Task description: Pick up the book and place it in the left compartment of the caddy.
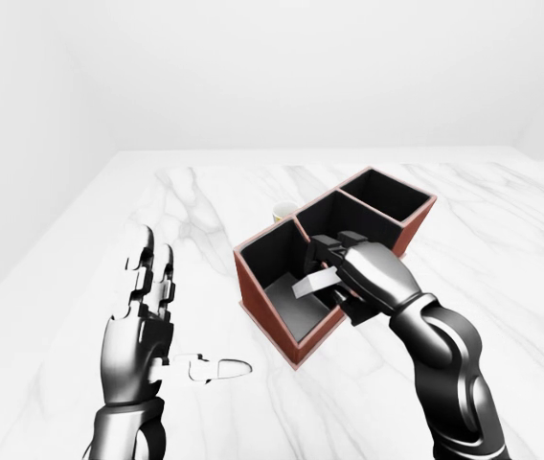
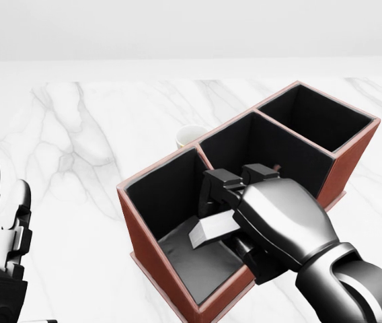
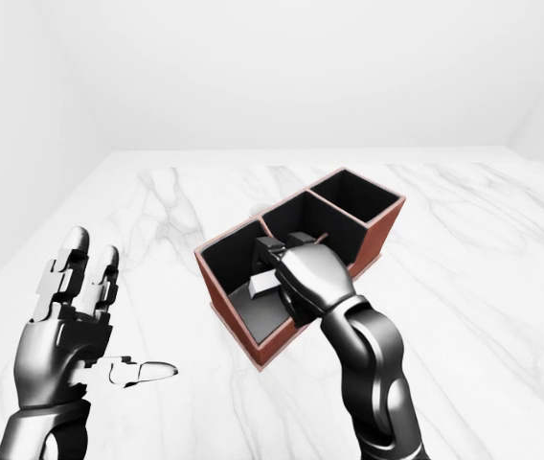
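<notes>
The red-brown caddy (image 2: 152, 240) has three black-lined compartments and stands slantwise on the marble table. The white book (image 2: 192, 264) lies tilted inside the caddy's left compartment, and its right part runs under my right hand. My right hand (image 2: 226, 210) reaches down into that compartment. Its fingers (image 2: 223, 182) curl by the dividing wall and the thumb presses on the book. My left hand (image 1: 143, 316) is open and empty, held upright over the table to the left of the caddy.
A small cream cup (image 2: 191, 136) stands just beyond the caddy, by its middle compartment. The white marble table (image 1: 205, 192) stretches away on all sides; its left edge (image 1: 42, 259) runs near my left hand.
</notes>
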Motion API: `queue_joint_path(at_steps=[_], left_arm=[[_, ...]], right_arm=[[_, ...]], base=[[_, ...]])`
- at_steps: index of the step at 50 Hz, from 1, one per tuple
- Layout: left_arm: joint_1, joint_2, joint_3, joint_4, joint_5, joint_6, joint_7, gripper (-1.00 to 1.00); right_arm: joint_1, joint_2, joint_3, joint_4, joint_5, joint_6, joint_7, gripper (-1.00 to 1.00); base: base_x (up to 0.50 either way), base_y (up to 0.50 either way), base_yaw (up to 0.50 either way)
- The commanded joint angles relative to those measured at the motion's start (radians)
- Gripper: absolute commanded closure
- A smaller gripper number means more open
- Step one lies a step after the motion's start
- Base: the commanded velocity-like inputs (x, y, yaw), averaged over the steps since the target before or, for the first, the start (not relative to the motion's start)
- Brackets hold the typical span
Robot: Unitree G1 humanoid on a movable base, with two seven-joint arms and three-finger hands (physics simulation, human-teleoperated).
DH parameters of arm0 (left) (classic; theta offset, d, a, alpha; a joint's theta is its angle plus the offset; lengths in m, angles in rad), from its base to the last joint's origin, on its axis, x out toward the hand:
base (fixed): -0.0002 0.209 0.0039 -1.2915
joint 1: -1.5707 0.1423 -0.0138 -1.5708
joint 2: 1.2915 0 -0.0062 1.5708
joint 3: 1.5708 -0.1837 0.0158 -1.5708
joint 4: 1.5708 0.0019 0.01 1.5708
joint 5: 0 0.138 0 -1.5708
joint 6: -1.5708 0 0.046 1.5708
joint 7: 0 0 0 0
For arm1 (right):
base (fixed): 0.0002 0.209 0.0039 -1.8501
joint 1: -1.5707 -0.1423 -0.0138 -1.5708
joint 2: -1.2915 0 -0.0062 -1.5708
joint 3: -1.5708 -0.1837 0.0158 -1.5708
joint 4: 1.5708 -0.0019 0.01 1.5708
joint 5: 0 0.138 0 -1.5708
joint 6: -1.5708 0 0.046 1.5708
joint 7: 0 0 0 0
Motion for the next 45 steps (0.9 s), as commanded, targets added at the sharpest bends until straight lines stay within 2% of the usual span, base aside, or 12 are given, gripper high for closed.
queue_joint_path(at_steps=[1,20,45], left_arm=[[0.003,0.001,-0.009,-0.001,0.007,0.000,0.003,-1.00],[0.001,0.003,-0.004,0.001,0.001,0.000,0.004,-1.00],[-0.001,0.001,0.000,-0.004,0.001,0.000,0.002,-1.00]], right_arm=[[-0.006,0.041,-0.012,0.026,-0.013,0.000,0.000,1.00],[-0.010,0.092,0.009,0.085,-0.067,0.000,0.000,1.00],[-0.047,0.122,0.016,0.166,-0.105,0.000,0.000,1.00]], base=[[0.00,0.00,0.00],[0.00,0.00,0.00],[0.00,0.00,0.00]])
